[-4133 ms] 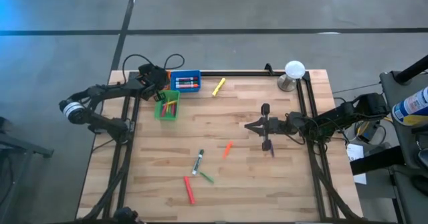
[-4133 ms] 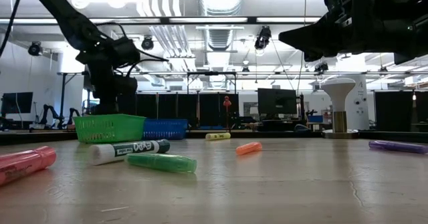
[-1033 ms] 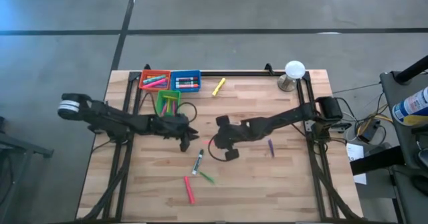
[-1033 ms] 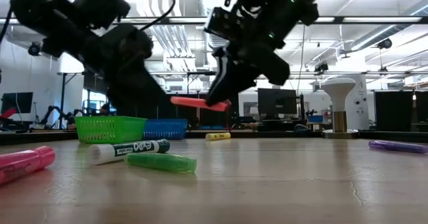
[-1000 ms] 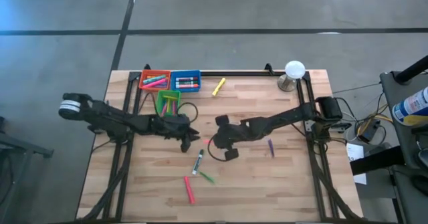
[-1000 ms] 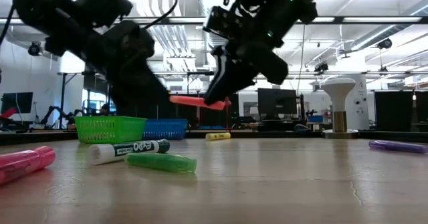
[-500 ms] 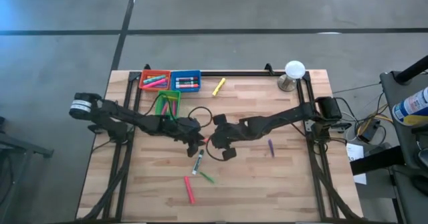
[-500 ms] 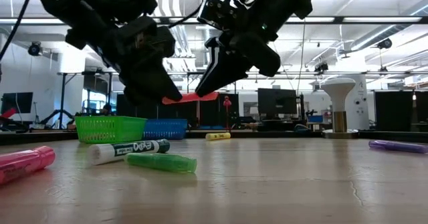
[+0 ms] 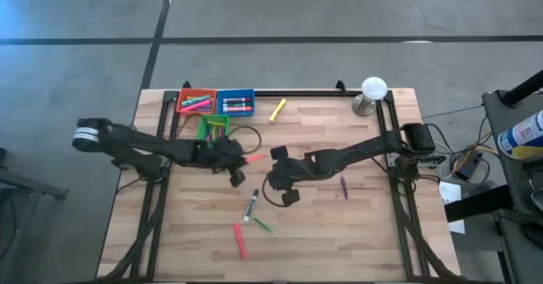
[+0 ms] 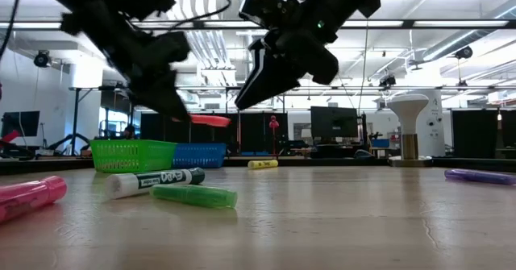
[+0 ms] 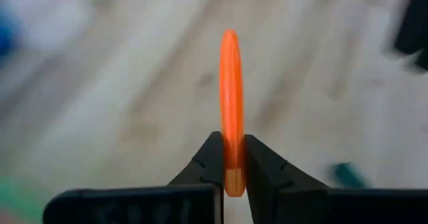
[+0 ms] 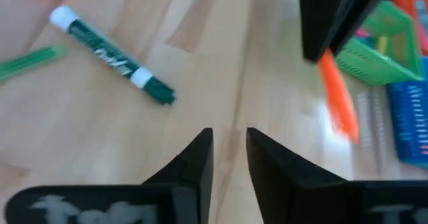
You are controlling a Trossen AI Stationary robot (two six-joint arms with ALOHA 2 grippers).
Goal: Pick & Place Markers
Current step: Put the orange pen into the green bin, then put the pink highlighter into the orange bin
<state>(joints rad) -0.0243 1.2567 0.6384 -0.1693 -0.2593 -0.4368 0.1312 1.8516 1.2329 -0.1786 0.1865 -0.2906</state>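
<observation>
High view: left claw (image 9: pixel 246 159) clamped on orange marker (image 9: pixel 254 158), right claw (image 9: pixel 273 179) just beside, parted and empty.

Low view: orange marker held above worktop (image 10: pixel 339 222).

Bins (image 9: pixel 225 103) hold several markers; five more lie loose on worktop, unsorted.

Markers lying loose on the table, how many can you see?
5: yellow marker by the bins, purple marker at right, white marker, green marker and red marker near the front. An orange marker is up in the left end effector; more sit in bins.
</observation>
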